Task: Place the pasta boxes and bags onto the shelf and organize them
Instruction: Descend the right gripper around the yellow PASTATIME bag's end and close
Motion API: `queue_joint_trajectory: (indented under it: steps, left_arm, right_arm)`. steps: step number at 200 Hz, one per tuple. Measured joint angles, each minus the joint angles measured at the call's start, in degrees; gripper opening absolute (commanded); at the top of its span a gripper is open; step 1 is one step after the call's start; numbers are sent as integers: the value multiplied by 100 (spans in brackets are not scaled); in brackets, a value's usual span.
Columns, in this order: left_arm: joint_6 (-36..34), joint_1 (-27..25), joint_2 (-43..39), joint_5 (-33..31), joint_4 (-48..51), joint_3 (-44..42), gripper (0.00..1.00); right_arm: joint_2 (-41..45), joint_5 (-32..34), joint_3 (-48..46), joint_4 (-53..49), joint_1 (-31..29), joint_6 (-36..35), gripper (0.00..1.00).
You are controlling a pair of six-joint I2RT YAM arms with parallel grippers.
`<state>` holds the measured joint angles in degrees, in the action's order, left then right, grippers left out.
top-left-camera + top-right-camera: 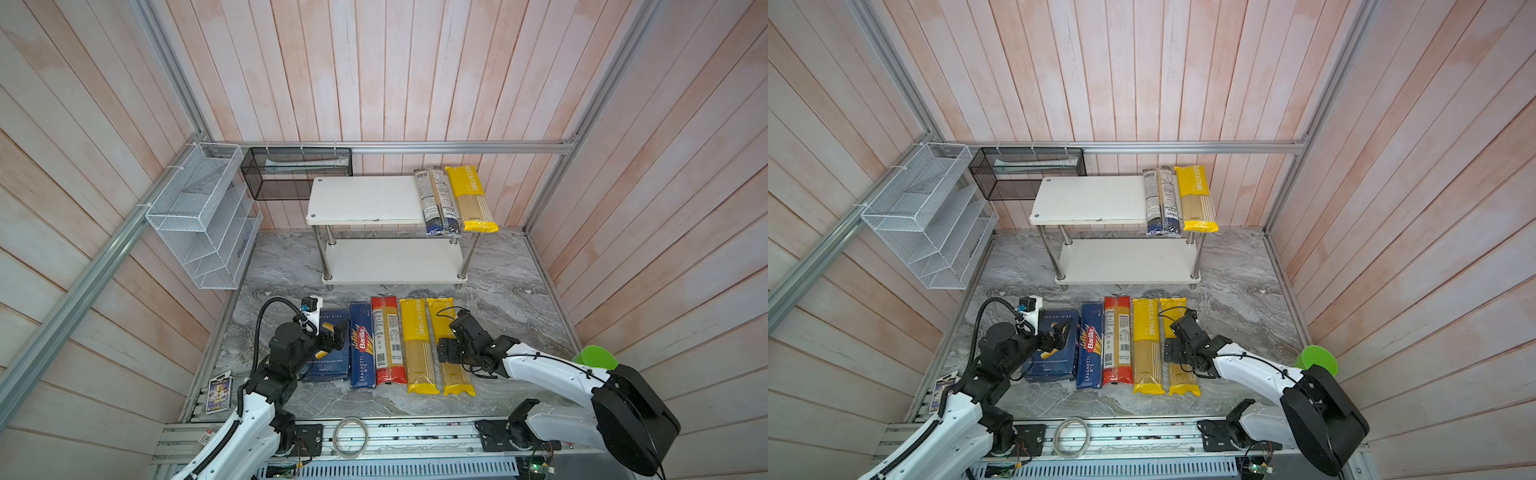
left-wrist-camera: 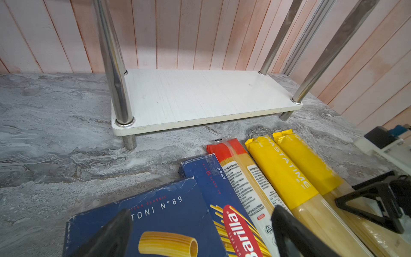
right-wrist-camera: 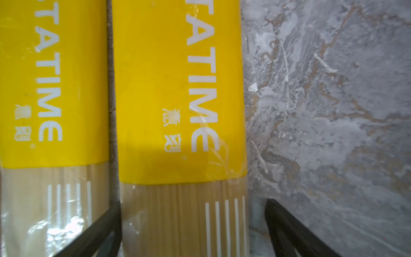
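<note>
**Yellow pasta bag (image 3: 178,89): right gripper (image 3: 193,207) astride, not yet closed**

The yellow pasta bag lies flat on the marble table (image 3: 333,111), outermost of five packs in front of the shelf (image 1: 365,199). My right gripper stands over its mid-length with jaws apart. One finger is in the gap toward the neighbouring yellow bag (image 3: 51,89) and the other is on the bare-table side, so closing should take this pack alone. My left gripper (image 2: 202,213) hangs empty, jaws apart, above the wide blue box (image 2: 155,211). A dark blue bag (image 1: 436,203) and a third yellow bag (image 1: 473,199) lie at the top tier's right end; I judge this one belongs beside them.
</note>
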<state>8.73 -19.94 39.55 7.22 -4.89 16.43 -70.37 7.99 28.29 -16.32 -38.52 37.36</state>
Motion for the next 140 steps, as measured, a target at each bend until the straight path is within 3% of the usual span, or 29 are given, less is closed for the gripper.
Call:
queue_joint_trajectory:
  steps: [140]
  left_arm:
    - [2, 0, 13, 0, -2, 0, 100]
  right_arm:
    - [-568, 310, 249, 321, -7, -46, 92]
